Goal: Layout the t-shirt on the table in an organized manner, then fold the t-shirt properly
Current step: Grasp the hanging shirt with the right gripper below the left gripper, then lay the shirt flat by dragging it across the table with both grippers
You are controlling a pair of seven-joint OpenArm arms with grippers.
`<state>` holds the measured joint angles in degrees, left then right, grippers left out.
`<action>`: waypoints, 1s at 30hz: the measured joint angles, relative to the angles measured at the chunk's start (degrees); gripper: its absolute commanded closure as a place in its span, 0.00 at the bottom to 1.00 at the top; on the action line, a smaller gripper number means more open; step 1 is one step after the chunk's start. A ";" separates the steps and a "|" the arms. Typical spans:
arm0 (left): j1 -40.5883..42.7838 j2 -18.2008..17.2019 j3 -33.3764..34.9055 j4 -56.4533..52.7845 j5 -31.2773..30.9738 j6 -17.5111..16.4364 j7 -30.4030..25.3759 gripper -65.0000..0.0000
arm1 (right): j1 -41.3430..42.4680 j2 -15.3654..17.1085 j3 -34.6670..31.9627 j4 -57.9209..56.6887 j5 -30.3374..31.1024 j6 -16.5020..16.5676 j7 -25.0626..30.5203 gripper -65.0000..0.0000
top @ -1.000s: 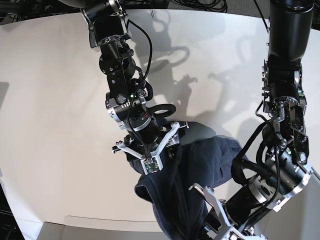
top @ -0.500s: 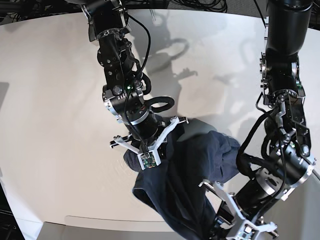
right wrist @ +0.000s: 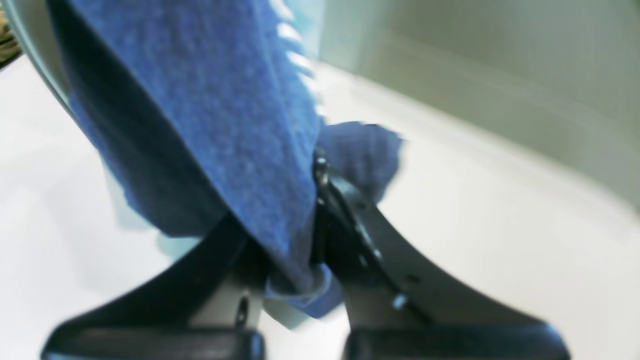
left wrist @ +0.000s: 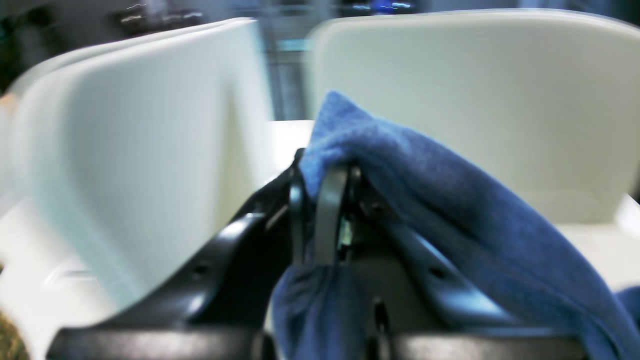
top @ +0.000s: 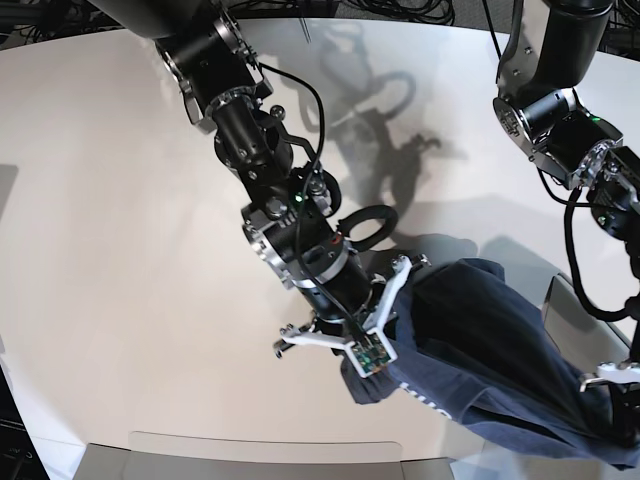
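Both grippers are closed on the t-shirt point(top: 500, 350): the right gripper point(right wrist: 315, 200) pinches one bunched edge, the left gripper point(left wrist: 325, 200) pinches another fold, and the cloth hangs stretched between them well above the table point(top: 120, 250).

— Where's the t-shirt point(top: 480, 350) now?
— Stretched between the two arms above the white surface point(top: 120, 220), white lettering showing near the right pincer point(top: 365, 362).
— And the left pincer point(top: 610, 400)?
— At the frame's right edge, mostly cut off by it.
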<state>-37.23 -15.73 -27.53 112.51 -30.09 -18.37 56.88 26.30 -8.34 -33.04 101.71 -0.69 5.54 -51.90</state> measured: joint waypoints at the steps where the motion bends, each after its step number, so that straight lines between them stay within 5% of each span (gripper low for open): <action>1: -1.33 0.04 -2.10 0.00 -0.07 0.04 -0.24 1.00 | 2.36 0.00 -1.01 -0.96 0.15 0.20 1.25 1.00; 13: -20.98 -8.07 -6.12 0.44 -0.87 -0.70 -7.87 1.00 | 14.62 -0.50 -1.18 1.01 0.74 -0.28 17.49 1.00; 17: -24.85 -10.49 -3.21 1.03 -2.54 -1.66 -8.94 1.00 | 9.16 -0.74 -0.37 2.14 0.85 -8.63 22.51 1.00; 22: -13.31 -5.97 0.46 -3.06 -0.87 -0.11 -8.94 1.00 | -6.40 -0.55 -0.92 2.08 0.90 -10.62 20.68 1.00; 26: -6.95 1.55 12.02 -12.46 0.76 0.79 -8.35 1.00 | -16.37 1.51 -4.17 7.26 0.09 -2.69 9.49 1.00; 30: -5.14 6.19 26.27 -23.85 -0.57 0.44 -10.78 1.00 | -23.41 7.26 -6.49 16.22 0.42 4.37 10.69 1.00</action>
<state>-42.37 -9.54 -1.26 88.66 -30.65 -17.93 46.11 2.90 -1.08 -39.53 117.93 -0.27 9.91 -41.21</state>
